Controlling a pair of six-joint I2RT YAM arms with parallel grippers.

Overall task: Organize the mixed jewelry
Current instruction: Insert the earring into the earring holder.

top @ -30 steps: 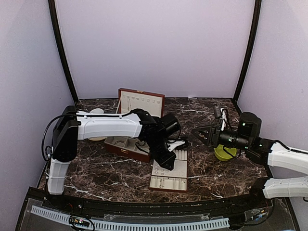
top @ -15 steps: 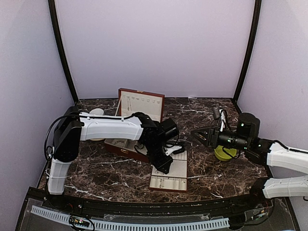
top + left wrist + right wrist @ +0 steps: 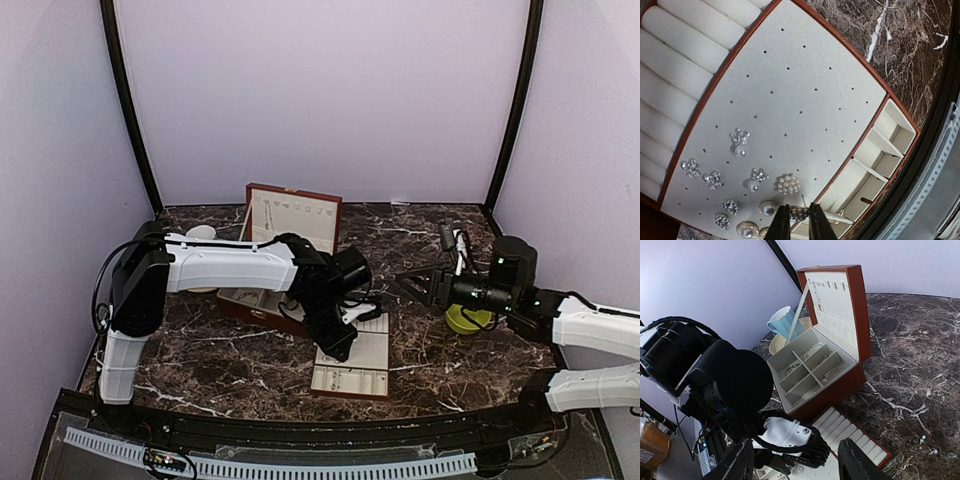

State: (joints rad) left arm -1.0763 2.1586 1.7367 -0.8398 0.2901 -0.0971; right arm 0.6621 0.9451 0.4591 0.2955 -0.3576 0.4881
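I had two end effectors over the dark veined marble table [image 3: 220, 370], with one box and one tray between them. My left end effector [image 3: 798, 207] was closed on a single small sparkling crystal stud [image 3: 799, 214] at the edge of the cream perforated pad [image 3: 805, 100], which sat in the flat cream tray with a reddish-brown rim [image 3: 375, 350]. On that pad I counted at least ten more studs [image 3: 740, 141] gathered in one corner (the last one was cut off by the bottom of the view). They were glittering crystal clusters and smooth round pearls, plus one domed cluster of seed pearls [image 3: 788, 184]. Soft cream ring rolls [image 3: 685, 45] lay on one side of the pad and a row of small square bins [image 3: 882, 145] on the other.

My right end effector [image 3: 415, 283] pointed toward the tray, its fingers spread apart with nothing between them. Its camera showed the reddish-brown wooden box with cream lining [image 3: 840, 385], its lid upright. Thin silvery bracelets [image 3: 812, 347] lay in at least three of its divided cells. On the bare marble near the box were two tiny silvery studs [image 3: 923, 439] and a fine chain [image 3: 905, 467]. One pale blue mug [image 3: 782, 320] stood behind the box.
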